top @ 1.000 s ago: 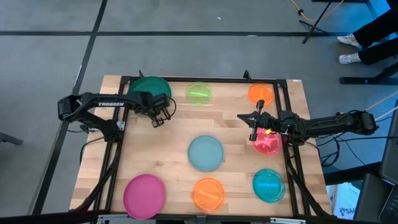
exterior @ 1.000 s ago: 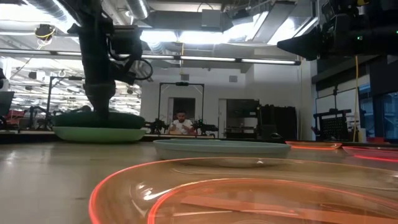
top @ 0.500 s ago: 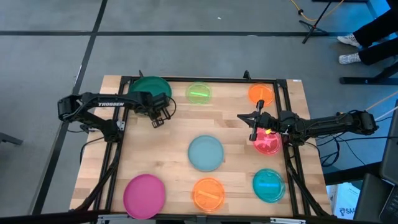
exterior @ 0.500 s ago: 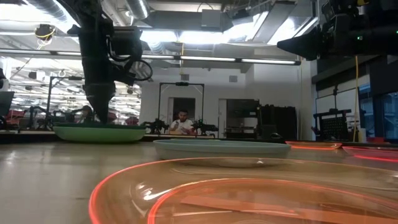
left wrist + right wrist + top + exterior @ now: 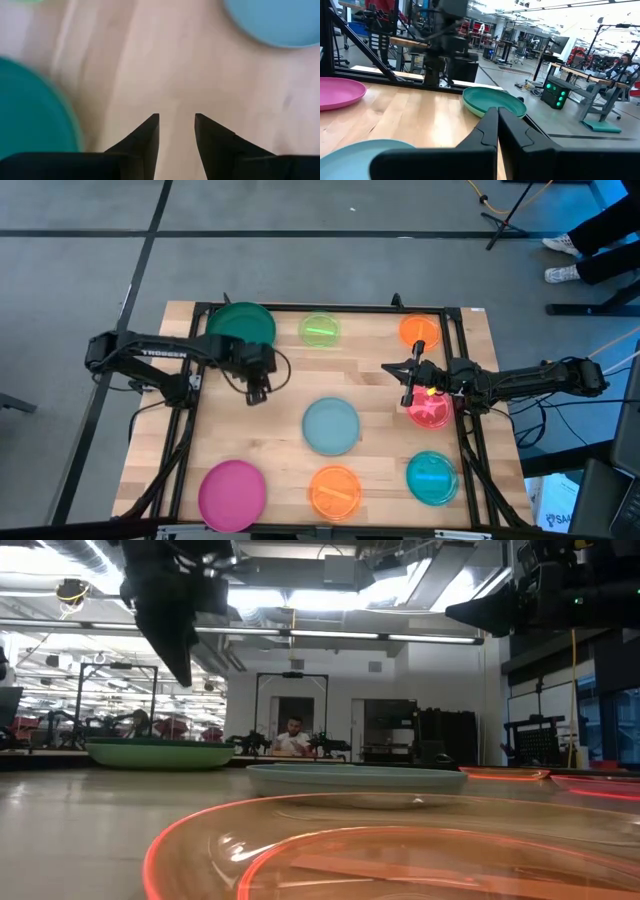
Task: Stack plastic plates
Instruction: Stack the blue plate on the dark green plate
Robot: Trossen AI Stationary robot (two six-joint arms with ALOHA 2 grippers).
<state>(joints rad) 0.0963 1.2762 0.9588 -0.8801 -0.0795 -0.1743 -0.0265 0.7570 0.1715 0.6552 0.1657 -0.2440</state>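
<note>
A dark green plate (image 5: 240, 323) lies at the far left; the low view shows it nested in a light green plate (image 5: 160, 755). My left gripper (image 5: 254, 394) hangs open above bare wood between that stack and the grey-blue plate (image 5: 331, 425), fingers pointing down (image 5: 176, 127), nothing between them. My right gripper (image 5: 390, 369) hovers shut (image 5: 497, 115) right of centre, beside the red-pink plate (image 5: 430, 410). Lying flat on the table are a lime plate (image 5: 320, 330), a small orange plate (image 5: 418, 330), a magenta plate (image 5: 232, 492), another orange plate (image 5: 335, 492) and a teal plate (image 5: 432, 477).
A black frame (image 5: 300, 307) runs along the table's far edge and down both sides. Bare wood lies between the green stack and the grey-blue plate. A person sits in the room far behind the table (image 5: 291, 737).
My left gripper has opened and let go of the dark green plate, which has dropped into the light green one. The gripper has then risen and gone toward the table's near edge and the grey-blue plate.
</note>
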